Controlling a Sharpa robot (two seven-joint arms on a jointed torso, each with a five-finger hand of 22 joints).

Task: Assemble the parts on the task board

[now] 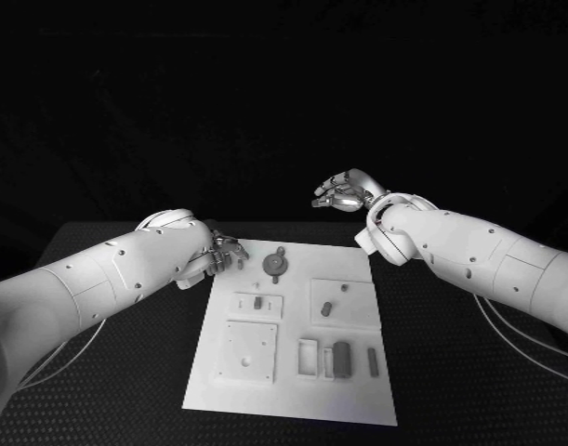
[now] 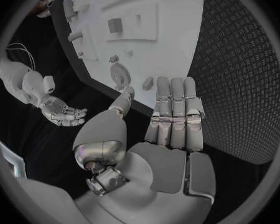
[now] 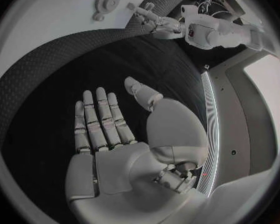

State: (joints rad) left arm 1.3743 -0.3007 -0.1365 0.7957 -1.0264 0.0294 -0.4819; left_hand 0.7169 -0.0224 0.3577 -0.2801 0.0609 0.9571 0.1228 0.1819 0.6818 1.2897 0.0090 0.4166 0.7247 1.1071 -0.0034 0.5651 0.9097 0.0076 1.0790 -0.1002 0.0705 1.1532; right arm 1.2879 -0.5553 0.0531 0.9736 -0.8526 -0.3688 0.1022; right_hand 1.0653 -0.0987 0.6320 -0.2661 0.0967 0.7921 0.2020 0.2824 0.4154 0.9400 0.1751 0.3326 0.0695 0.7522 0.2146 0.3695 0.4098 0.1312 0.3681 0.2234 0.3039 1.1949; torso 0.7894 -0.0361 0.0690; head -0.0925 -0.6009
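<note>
Starting from the task board in the middle of the tabletop, note that the parts lie scattered over it: a small peg near the far edge, nearest your left hand. That hand hovers at the board's far left corner, fingers extended side by side, holding nothing. Your right hand hangs raised beyond the far right corner, fingers spread, also empty. I'd judge no part seated yet; lower the left hand slowly and spread the fingers before pinching the peg.
</note>
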